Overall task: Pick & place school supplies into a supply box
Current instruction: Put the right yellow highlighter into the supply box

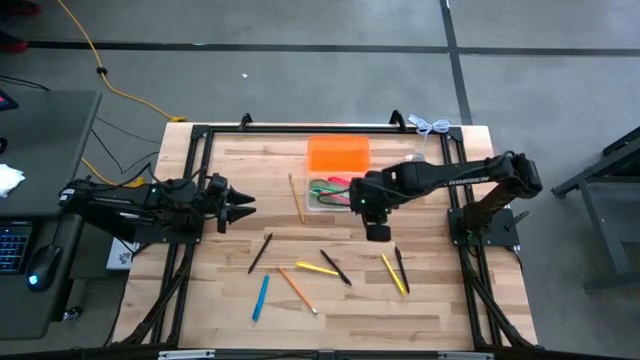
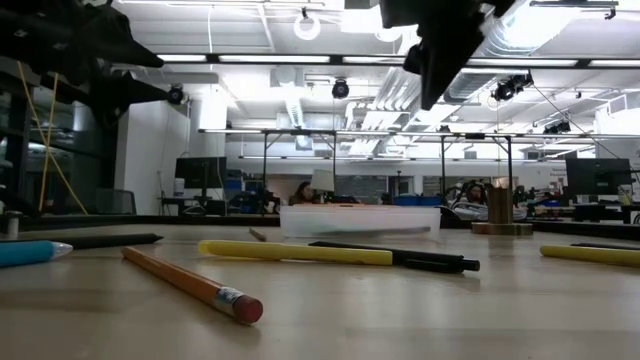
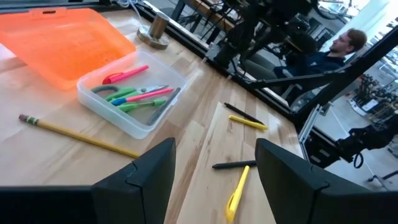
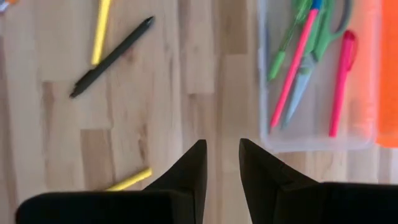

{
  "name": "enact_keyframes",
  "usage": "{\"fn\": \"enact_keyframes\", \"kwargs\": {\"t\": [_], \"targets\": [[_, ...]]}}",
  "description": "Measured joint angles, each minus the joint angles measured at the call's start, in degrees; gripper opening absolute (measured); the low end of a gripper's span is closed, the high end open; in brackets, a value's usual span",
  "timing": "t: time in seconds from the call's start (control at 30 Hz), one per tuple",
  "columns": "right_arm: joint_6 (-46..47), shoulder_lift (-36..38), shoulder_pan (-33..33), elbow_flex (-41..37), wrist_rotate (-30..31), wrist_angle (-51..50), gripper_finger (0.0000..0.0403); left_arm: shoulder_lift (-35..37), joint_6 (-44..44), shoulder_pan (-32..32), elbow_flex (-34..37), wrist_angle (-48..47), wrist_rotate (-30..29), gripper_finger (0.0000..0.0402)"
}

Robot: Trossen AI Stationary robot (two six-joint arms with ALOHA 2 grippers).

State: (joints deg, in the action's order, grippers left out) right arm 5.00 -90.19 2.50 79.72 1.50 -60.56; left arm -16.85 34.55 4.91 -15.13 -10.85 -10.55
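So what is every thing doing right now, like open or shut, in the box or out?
Supply box: open, holding some pens and scissors.
Orange lid: off, lying beside the box.
Scissors: in the box.
Blue pen: out on the table.
Wooden pencil: out on the table.
Left gripper: open, empty.
Right gripper: open, empty, by the box.

— How's the light where I work?
— Bright, even, from ceiling strips (image 2: 300, 62) overhead; soft shadows only.
— Anything blurred?
— My right wrist view.
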Motion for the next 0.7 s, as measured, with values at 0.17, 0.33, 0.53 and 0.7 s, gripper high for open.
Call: {"fn": "enact_keyframes", "kwargs": {"t": [0.17,0.33,0.53,0.7], "targets": [[3.11,0.0,3.76,0.0,1.7,-2.66,0.0071,-2.32,0.66,0.0,-0.01,0.16,0.0,0.025],[5.82,0.02,8.48,0.0,7.03,-4.93,0.0071,-5.85,3.35,0.0,0.0,0.33,0.03,0.025],[11.71,2.65,12.67,-0.02,12.3,-7.81,0.0071,-8.9,4.6,0.0,0.0,0.66,0.74,0.025],[16.8,7.12,15.28,-0.02,15.8,-9.3,0.0071,-9.47,5.05,0.0,0.01,0.89,0.72,0.025]]}}
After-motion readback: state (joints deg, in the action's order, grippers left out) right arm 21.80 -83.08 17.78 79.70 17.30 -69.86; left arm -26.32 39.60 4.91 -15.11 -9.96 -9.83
